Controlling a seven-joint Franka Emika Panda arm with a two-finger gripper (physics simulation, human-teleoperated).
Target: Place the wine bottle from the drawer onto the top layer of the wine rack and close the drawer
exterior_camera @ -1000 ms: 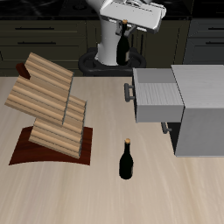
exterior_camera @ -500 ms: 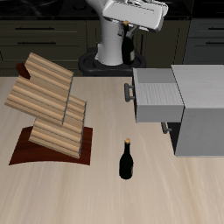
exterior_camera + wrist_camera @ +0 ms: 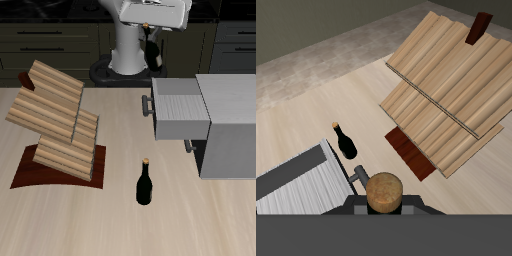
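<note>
The claw (image 3: 152, 33) is high above the table's back edge and pinches the bottle (image 3: 152, 52) at the neck, so the bottle hangs tilted below it; in the wrist view the tan cork (image 3: 384, 192) sits right between the fingers. Holding it by the neck keeps the body free, which I judge is useful for laying it later on a slanted tier. The rack (image 3: 55, 120) is far below the claw and well to one side, nearer the table's front edge, so the carry is, I think, only in its first part. The drawer (image 3: 180, 108) is below the claw, pulled out, and not yet closed. A second bottle (image 3: 145, 183) stands upright on the table, far from the claw, near the front edge.
</note>
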